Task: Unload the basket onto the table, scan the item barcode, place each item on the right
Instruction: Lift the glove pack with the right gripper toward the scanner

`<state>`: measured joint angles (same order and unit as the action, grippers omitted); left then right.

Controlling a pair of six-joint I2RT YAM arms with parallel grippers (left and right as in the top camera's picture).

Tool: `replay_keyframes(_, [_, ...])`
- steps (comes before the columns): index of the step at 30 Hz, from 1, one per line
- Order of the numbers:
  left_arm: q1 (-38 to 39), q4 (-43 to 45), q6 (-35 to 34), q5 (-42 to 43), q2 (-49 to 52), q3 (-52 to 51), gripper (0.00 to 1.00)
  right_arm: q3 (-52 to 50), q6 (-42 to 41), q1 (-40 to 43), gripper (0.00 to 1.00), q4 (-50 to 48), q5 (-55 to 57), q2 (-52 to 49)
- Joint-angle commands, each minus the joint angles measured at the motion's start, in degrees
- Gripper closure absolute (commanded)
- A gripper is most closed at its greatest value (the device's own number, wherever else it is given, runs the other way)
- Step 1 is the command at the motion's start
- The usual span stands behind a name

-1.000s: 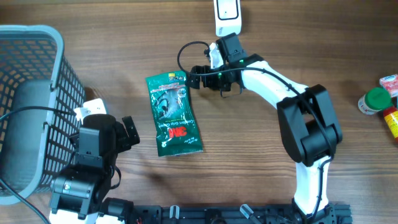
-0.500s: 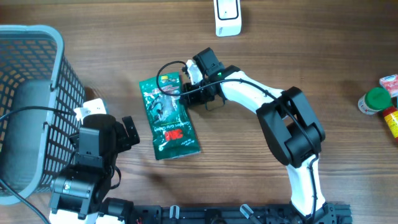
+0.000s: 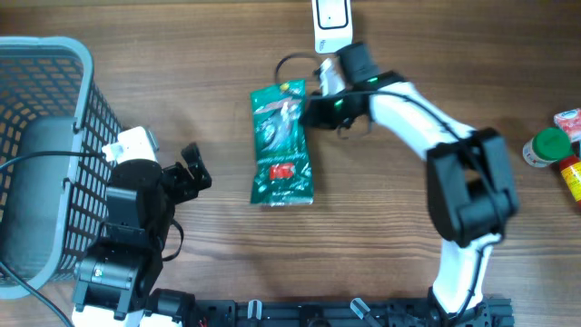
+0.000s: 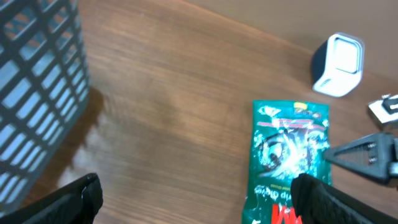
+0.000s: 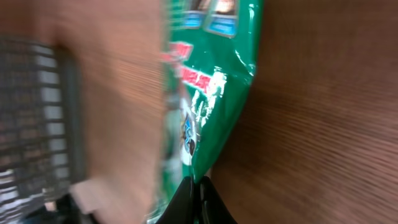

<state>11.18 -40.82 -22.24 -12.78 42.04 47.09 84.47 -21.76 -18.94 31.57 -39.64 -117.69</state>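
The item is a green packet with red lettering, near the middle of the table, its top end toward the white scanner. My right gripper is shut on the packet's upper right edge. The right wrist view shows the closed fingertips pinching the green film, which looks raised off the wood. My left gripper stands open to the left, apart from the packet. In the left wrist view the packet lies just below the scanner. No barcode shows in any view.
A grey mesh basket fills the left side, close to the left arm. At the far right edge stand a green-lidded bottle and a red-and-white pack. A black cable loops by the right wrist.
My right gripper closed on the packet's edge and carried it right and back toward the scanner. The left gripper stayed open and shifted slightly.
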Motion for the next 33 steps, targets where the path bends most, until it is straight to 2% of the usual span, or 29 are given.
replay_keyframes(1, [-0.26, 2.49, -1.44, 2.54, 0.44, 0.11, 0.0, 0.02, 0.76, 1.88, 0.95, 0.46, -11.69, 3.61])
replay_keyframes(8, [-0.28, 2.91, -16.59, 2.95, 8.96, 0.0, 0.0, 0.02, 0.83, 2.19, 0.95, 1.79, -16.57, 3.61])
replay_keyframes(10, [-0.28, 3.98, -20.98, 2.97, 14.93, 0.0, 0.0, 0.02, 2.16, 2.75, 0.95, 1.79, -22.58, 4.07])
replay_keyframes(12, [-0.28, 6.47, -22.53, 4.61, 19.85, 0.0, 0.0, 0.02, 3.87, 3.37, 0.95, 1.95, -27.47, 4.66])
replay_keyframes(16, [-1.18, 17.07, -22.62, 15.67, 30.27, 0.0, 0.0, 0.02, 5.46, 4.98, 0.96, 3.17, -28.87, 6.73])
replay_keyframes(18, [-5.42, 26.86, -22.6, 31.5, 36.02, 0.0, 0.0, 0.02, 8.37, 6.51, 0.95, 6.38, -29.51, 8.98])
replay_keyframes(20, [-7.89, 29.99, -22.6, 37.99, 37.33, 0.0, 0.0, 0.02, 9.86, 6.93, 0.96, 8.09, -30.05, 9.9])
replay_keyframes(24, [-11.19, 32.17, -22.58, 44.92, 37.57, 0.0, 0.0, 0.02, 12.26, 7.48, 0.96, 9.66, -34.38, 10.88])
replay_keyframes(27, [-12.96, 32.09, -21.88, 45.75, 37.59, 0.0, 0.0, 0.02, 12.76, 7.72, 0.95, 9.99, -30.99, 10.95])
replay_keyframes(28, [-13.2, 32.06, -21.46, 45.75, 37.59, 0.0, 0.0, 0.02, 12.68, 7.72, 0.89, 10.91, -25.09, 10.93])
replay_keyframes(29, [-13.22, 32.09, -21.46, 45.72, 37.59, 0.0, 0.0, 0.02, 12.57, 7.54, 0.67, 12.44, -17.07, 10.93])
replay_keyframes(30, [-13.22, 32.11, -21.46, 45.7, 37.59, 0.0, 0.0, 0.0, 12.5, 7.28, 0.51, 13.64, -9.27, 10.93])
replay_keyframes(31, [-13.22, 32.09, -21.44, 45.51, 37.59, 0.0, 0.0, -0.07, 11.61, 6.93, 0.3, 14.47, -0.22, 10.78])
replay_keyframes(32, [-13.22, 32.06, -21.03, 45.24, 37.59, 0.0, 0.0, -0.24, 8.98, 6.4, 0.2, 14.78, 8.9, 10.56])
replay_keyframes(33, [-13.22, 32.09, -20.28, 45.2, 37.59, 0.0, 0.0, -0.46, 6.27, 5.84, 0.15, 14.71, 16.52, 10.16])
